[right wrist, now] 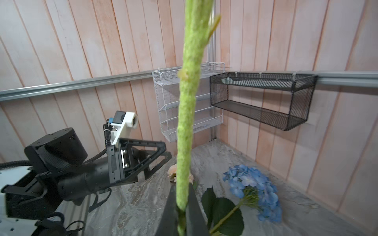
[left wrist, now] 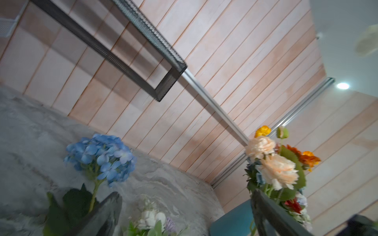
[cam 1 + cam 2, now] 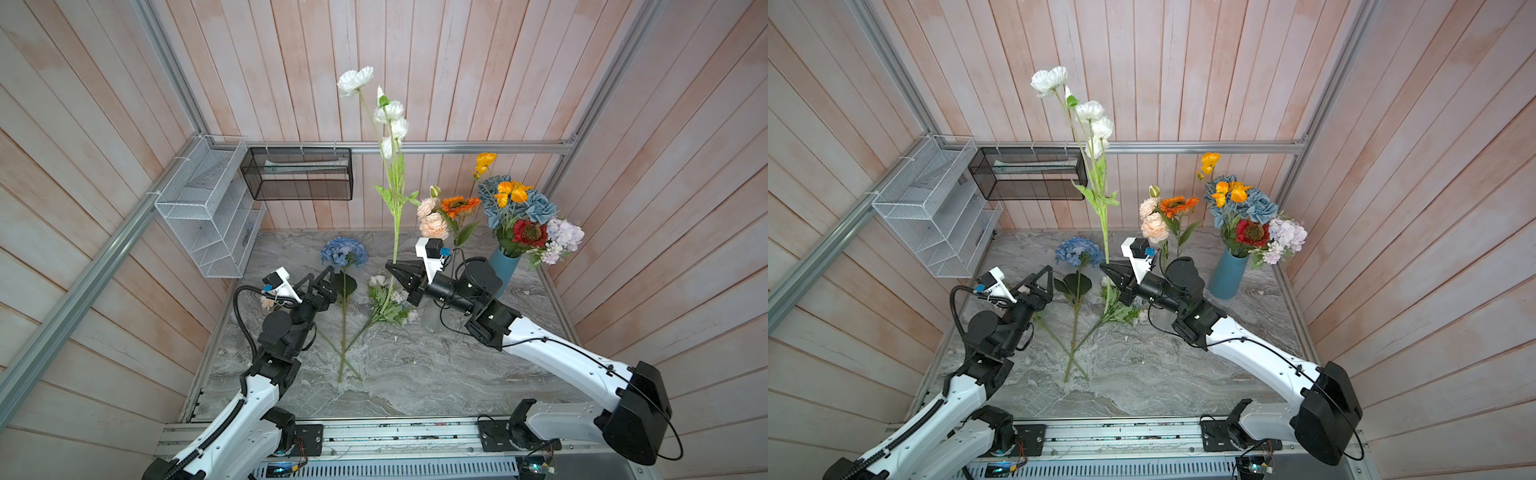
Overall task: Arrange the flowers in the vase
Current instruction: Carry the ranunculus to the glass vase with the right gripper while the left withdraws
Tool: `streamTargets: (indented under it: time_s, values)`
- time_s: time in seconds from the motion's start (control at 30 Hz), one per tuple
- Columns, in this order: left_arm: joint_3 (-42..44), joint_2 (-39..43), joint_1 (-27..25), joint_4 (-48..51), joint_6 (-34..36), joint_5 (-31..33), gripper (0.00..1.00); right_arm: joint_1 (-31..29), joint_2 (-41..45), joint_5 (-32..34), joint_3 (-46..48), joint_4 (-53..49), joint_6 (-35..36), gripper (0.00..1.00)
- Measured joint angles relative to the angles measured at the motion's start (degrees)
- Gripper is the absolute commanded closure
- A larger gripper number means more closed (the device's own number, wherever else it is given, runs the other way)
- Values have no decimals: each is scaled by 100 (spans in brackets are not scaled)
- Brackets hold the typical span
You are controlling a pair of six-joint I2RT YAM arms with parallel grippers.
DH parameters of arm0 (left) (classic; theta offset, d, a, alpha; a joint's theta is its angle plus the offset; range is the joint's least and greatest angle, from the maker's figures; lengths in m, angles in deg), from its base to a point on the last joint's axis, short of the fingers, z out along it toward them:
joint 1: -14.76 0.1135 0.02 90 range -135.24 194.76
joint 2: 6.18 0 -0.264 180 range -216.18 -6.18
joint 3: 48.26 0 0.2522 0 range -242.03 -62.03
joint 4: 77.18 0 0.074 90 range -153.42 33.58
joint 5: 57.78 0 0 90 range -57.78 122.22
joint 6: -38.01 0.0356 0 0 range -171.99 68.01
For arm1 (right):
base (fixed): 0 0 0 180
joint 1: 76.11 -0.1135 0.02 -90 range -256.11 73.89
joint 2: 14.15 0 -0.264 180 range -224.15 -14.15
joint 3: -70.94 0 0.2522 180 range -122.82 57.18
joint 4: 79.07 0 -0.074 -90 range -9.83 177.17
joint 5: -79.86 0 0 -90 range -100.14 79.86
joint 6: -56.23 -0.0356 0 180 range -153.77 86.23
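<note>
While the right gripper (image 3: 392,266) was clamped shut low on the stem of the white flower (image 3: 397,224), I had that stem close to upright, with the blooms high against the back wall. The right wrist view agreed: the green stem was pinched between both fingers (image 1: 194,212).

The left gripper (image 3: 328,282) was spread wide and held nothing, just beside the blue hydrangea (image 3: 344,251), which lay flat on the marble table (image 3: 415,374). A leafy sprig (image 3: 388,301) of small white and lilac blooms lay next to it, under the held stem. The two stems crossed toward the front edge. A peach bloom (image 3: 267,302) lay by the left wrist.

The blue vase (image 3: 503,266) stood back right, well apart from the held flower, with blue, yellow-orange, red and lilac blooms in it. The peach and orange blooms (image 3: 434,216) stood between the vase and the held stem. The right arm hid what held them.
</note>
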Motion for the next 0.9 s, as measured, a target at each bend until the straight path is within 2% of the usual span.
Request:
streamTargets:
  time_s: [0.27, 0.5, 0.9]
  values:
    - [4, -933, 44, 33, -393, -398, 0, 52, 839, 1368, -214, -962, 1069, 100]
    - [-55, -1327, 44, -22, -566, -723, 0, 142, 1189, 2317, -210, -1300, 1613, 100]
    - [-107, -1521, 44, -125, -743, -949, 0, 299, 1279, 2723, 127, -1456, 1652, 100]
